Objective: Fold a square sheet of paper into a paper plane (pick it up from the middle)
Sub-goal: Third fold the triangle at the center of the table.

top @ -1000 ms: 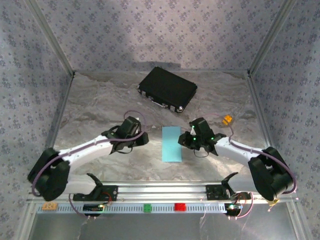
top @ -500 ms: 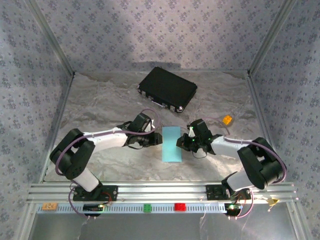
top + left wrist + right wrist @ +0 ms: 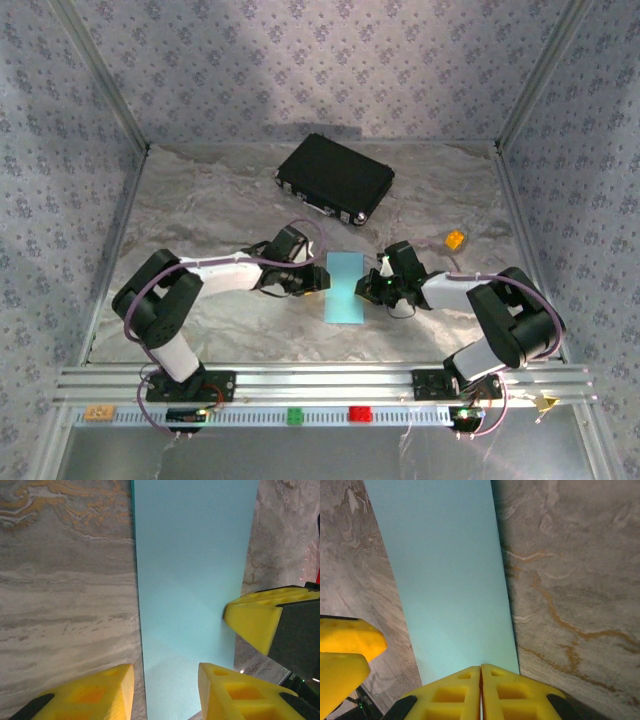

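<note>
Item, as against a second ago: the left gripper (image 3: 313, 279) has come in from the left to the long edge of the square sheet of paper (image 3: 344, 287), its arm now folded back over its base; the right gripper (image 3: 373, 288) has edged closer on the other side, elbow drawn in. The sheet itself has not shifted. It lies at the centre of the overhead frame, between the two grippers, showing as a narrow upright rectangle rather than a square. We note the left pincer narrowly parted, one pad over the table (image 3: 200, 210) and one over the paper, the sheet's edge running between them and nothing clamped. The right pincer is nearly closed at the opposite edge – whether the paper is nipped there we cannot tell. In the left wrist view the sheet's lower end is cut off by the frame and by the yellow pads. Its faint diagonal crease lines are hard to follow. Materials: thin matt light blue paper; yellow foam pads with moulded recesses; grey marbled table surface with ochre veins. Also a black hard case (image 3: 335, 178), rectangular with metal latches, at upper centre, and a small orange block (image 3: 455, 239) at right – both well apart from the sheet.
</note>
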`<state>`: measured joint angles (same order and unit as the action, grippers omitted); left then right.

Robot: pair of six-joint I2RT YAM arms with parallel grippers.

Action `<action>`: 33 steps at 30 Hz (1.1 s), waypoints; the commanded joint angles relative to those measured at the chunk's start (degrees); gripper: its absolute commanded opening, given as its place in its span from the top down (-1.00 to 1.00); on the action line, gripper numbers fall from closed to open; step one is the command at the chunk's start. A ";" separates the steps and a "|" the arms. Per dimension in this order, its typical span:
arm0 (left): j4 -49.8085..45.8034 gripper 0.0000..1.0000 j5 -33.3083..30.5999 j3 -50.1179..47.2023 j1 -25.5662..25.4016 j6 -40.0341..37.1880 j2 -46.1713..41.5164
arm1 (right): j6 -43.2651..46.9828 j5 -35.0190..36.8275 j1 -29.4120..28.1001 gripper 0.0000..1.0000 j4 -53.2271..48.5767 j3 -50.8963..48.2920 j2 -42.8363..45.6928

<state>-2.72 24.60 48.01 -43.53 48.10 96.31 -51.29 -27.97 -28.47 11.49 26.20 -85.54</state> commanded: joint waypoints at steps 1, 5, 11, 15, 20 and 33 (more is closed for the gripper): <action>0.52 0.26 1.90 2.30 -0.76 0.55 1.96 | -0.92 1.89 0.32 0.80 -4.09 -1.95 -1.07; 0.35 0.30 2.39 2.98 -1.09 0.62 3.37 | -1.07 1.99 0.37 0.82 -4.19 -2.05 -1.06; -1.05 0.30 1.75 3.70 -1.12 0.60 4.88 | -1.06 2.11 0.51 0.84 -4.37 -2.11 -1.04; -1.29 0.31 2.32 4.09 -1.25 0.60 6.12 | -1.11 2.21 0.44 0.84 -4.54 -2.05 -1.13; -2.14 0.31 2.59 4.72 -1.33 0.69 7.30 | -1.09 2.32 0.47 0.84 -4.69 -2.10 -1.15; 1.75 0.33 4.69 3.96 -1.47 1.74 5.29 | -1.18 2.13 0.59 0.85 -4.28 -1.73 -2.27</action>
<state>-2.83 27.31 51.94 -44.58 49.19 101.80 -51.75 -28.16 -28.34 11.94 26.02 -85.58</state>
